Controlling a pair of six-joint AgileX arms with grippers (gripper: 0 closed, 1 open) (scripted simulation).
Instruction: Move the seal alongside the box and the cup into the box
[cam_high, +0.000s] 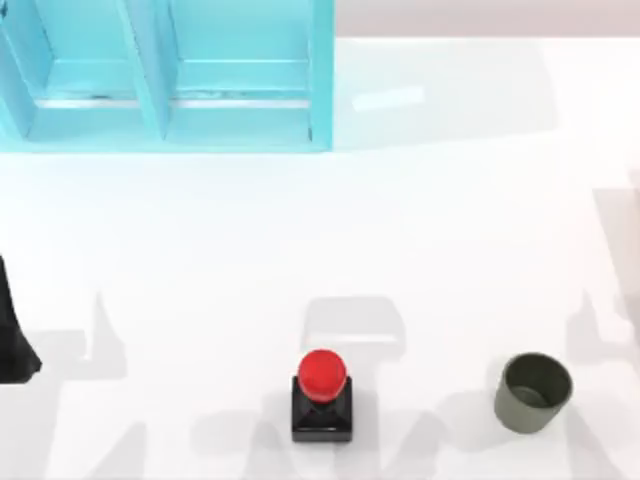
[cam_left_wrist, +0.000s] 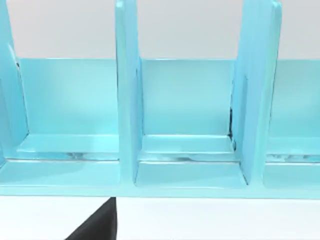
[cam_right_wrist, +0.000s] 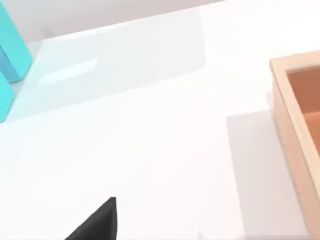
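Red knob on black block: the seal (cam_high: 322, 396) is seen standing upright on the white table (cam_high: 300, 250), near the front edge and about midway across, untouched.
Olive-grey cup: the cup (cam_high: 533, 392) is set upright, mouth up, well to the right of the seal and apart from it.
Wooden box: a tan box (cam_right_wrist: 296, 125) with an open top is shown in the right wrist view, resting on the table; its place relative to seal and cup cannot be told.
Turquoise rack: a divided shelf unit (cam_high: 170, 75) is placed at the back left, and its compartments are faced by the left wrist camera.
Left arm: a dark part of it is seen at the table's left edge (cam_high: 15, 335); whether its jaws are wide or narrow cannot be told.
Right arm: its jaw state cannot be told either.
Step in hand: judged to be the start, with nothing grasped.
Doing it well: the cup is best approached by the right gripper from above, one wall or the whole rim pinched squarely, and lifted straight so it is not tipped; the seal's glossy round knob is likely slippery, so a grip low on it or on the block is advised.
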